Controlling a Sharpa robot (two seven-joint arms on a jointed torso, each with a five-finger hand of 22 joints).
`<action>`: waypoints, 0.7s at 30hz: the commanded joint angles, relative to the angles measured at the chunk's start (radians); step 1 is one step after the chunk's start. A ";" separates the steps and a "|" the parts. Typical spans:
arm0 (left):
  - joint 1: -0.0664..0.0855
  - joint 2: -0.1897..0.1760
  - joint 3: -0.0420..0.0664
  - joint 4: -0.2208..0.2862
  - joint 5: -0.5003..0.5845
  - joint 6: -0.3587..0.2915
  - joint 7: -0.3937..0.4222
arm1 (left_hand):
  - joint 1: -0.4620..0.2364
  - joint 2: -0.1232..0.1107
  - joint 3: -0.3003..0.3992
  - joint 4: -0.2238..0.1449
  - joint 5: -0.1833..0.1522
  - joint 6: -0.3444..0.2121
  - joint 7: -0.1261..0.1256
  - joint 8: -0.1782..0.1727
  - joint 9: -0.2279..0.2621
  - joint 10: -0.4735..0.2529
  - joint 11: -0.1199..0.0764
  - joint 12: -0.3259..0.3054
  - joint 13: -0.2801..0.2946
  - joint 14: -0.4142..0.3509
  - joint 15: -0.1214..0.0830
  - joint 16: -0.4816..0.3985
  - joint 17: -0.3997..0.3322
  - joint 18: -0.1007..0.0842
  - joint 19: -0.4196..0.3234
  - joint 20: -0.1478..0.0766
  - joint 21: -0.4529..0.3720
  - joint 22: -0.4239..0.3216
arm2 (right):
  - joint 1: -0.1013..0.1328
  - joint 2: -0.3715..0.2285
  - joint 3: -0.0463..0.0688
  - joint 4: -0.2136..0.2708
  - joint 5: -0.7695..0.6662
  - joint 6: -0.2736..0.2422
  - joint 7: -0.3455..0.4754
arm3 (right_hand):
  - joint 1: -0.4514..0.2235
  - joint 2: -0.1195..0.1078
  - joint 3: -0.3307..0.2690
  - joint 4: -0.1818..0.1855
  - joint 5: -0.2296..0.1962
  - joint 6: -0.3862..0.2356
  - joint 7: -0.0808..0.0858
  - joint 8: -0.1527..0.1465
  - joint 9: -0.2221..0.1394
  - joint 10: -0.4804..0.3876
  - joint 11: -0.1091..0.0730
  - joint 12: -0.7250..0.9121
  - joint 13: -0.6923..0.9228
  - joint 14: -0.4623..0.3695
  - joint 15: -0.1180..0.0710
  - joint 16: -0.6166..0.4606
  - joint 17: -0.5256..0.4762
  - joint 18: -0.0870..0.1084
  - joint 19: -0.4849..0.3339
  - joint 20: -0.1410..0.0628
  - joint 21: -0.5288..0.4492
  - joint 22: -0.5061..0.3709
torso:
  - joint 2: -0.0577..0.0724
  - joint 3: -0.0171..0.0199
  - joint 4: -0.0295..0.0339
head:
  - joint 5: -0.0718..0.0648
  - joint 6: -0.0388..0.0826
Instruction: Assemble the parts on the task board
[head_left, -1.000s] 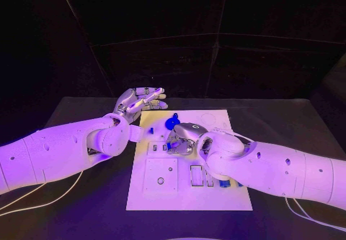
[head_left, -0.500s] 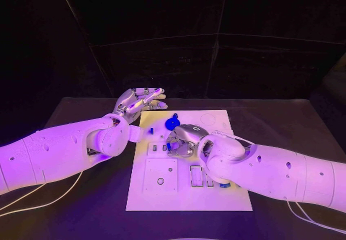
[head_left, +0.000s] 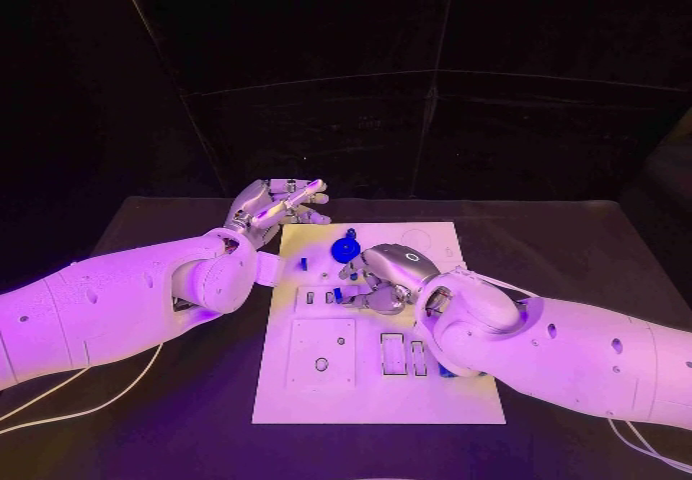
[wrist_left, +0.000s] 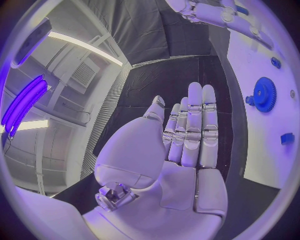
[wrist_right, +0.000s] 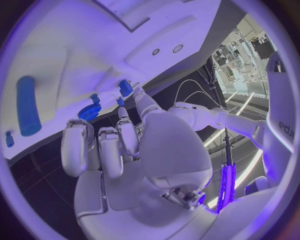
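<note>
The white task board (head_left: 433, 395) lies in the middle of the table. A blue gear (head_left: 345, 247) (wrist_left: 265, 94) sits near its far edge, with a small blue part (head_left: 303, 262) beside it. My right hand (head_left: 387, 280) (wrist_right: 119, 145) is low over the board's middle with its fingers curled down. Its thumb and a fingertip are apart beside a small blue part (head_left: 338, 295) (wrist_right: 119, 101) at the row of slots. My left hand (head_left: 274, 205) (wrist_left: 187, 135) hovers off the board's far left corner, flat, fingers straight, holding nothing.
A long blue part (wrist_right: 27, 105) lies on the board near the right hand. Another blue piece (head_left: 447, 370) peeks out under my right forearm. Both forearms reach over the board's sides. Black table (head_left: 577, 240) surrounds the board.
My right hand has shifted a little to the right over the slots and turned at the wrist. The left hand has hardly moved.
</note>
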 joint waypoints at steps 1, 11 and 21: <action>0.002 -0.005 0.001 -0.012 -0.103 -0.046 -0.089 | -0.013 -0.003 -0.015 0.007 0.003 0.041 -0.019 0.011 0.005 0.076 -0.028 0.023 0.014 0.101 -0.032 0.075 0.065 0.008 0.076 -0.033 0.053 0.026 | 0.006 -0.029 0.005 0.026 0.045 -0.064 0.175 | -0.003 -0.010 -0.006 0.002 -0.005 -0.006 0.001 0.000 0.001 -0.002 -0.001 0.001 0.061 0.101 0.008 0.004 0.236 -0.013 0.004 0.005 0.001 0.001 | -0.005 0.0003 0.0004 | 0.000 0.003; 0.011 -0.028 0.001 -0.061 -0.419 0.064 -0.442 | -0.053 -0.026 -0.056 0.045 0.003 0.095 -0.061 0.043 0.037 0.200 -0.080 0.203 0.177 0.172 -0.080 0.966 0.910 -0.014 0.183 -0.092 0.346 0.272 | 0.040 -0.207 0.047 0.140 0.227 0.039 0.303 | 0.032 0.004 -0.010 -0.004 0.010 0.026 -0.006 0.024 0.008 -0.003 -0.007 0.000 0.057 0.100 0.004 0.002 0.231 -0.012 0.003 0.004 0.000 -0.001 | -0.028 0.0023 0.0009 | 0.006 -0.003; 0.055 -0.043 0.001 -0.007 -0.744 0.279 -0.777 | -0.132 -0.012 -0.125 0.160 0.002 0.079 -0.098 0.184 0.181 0.101 -0.100 0.747 0.718 0.213 -0.097 1.292 1.225 -0.090 0.267 -0.112 0.910 0.952 | 0.093 -0.289 0.083 0.113 0.484 -0.009 0.349 | 0.035 0.017 -0.026 0.007 0.047 0.035 -0.010 0.033 0.006 -0.061 -0.012 -0.078 -0.014 0.079 -0.002 -0.041 0.151 0.009 -0.053 -0.002 -0.053 -0.106 | -0.057 0.0045 0.0056 | 0.007 -0.020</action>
